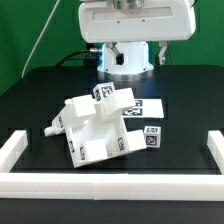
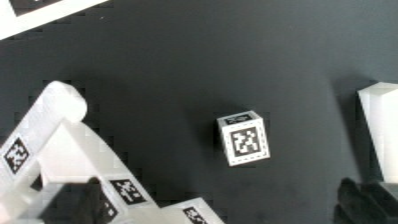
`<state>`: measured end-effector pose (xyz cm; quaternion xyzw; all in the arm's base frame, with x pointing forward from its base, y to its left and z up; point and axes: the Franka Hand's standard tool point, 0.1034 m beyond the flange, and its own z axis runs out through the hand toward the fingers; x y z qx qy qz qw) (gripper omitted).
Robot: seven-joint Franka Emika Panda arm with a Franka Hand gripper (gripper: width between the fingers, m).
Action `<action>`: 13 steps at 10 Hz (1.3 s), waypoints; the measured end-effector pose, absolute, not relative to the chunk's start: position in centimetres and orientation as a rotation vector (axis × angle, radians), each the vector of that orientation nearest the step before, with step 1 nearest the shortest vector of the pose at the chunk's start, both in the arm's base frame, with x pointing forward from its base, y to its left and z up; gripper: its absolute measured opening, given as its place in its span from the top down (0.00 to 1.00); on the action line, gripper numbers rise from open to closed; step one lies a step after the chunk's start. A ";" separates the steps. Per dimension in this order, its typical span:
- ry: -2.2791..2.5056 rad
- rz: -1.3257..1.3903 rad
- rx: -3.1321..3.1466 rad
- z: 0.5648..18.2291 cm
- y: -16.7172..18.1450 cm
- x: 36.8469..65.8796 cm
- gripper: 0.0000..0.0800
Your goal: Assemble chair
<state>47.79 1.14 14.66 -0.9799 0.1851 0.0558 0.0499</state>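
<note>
The partly built chair [image 1: 92, 128] is a cluster of chunky white pieces with square tags, lying tilted in the middle of the black table. A small white tagged block [image 1: 152, 136] lies just off it toward the exterior view's right. In the wrist view the block [image 2: 246, 136] lies alone on the black table, with the chair [image 2: 71, 160] to one side and another white piece [image 2: 377, 120] at the frame's edge. My gripper [image 2: 214, 212] is high above the parts, open and empty; two dark fingers show at the edge. The arm's white hand [image 1: 135, 20] hangs at the top.
Flat white tagged pieces [image 1: 143, 106] lie behind the chair. Low white border bars run along the exterior view's left [image 1: 18, 148], right [image 1: 212, 150] and front [image 1: 110, 182]. The arm's base [image 1: 125, 62] stands at the back.
</note>
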 end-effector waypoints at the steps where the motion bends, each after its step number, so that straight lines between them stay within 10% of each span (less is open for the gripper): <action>1: 0.512 0.165 -2.993 15.5 0.4 49.6 0.19; 4: 0.321 0.043 -3.053 17.2 -2.5 56.2 0.19; 13: 0.184 -0.077 -3.120 13.7 -5.6 55.7 0.19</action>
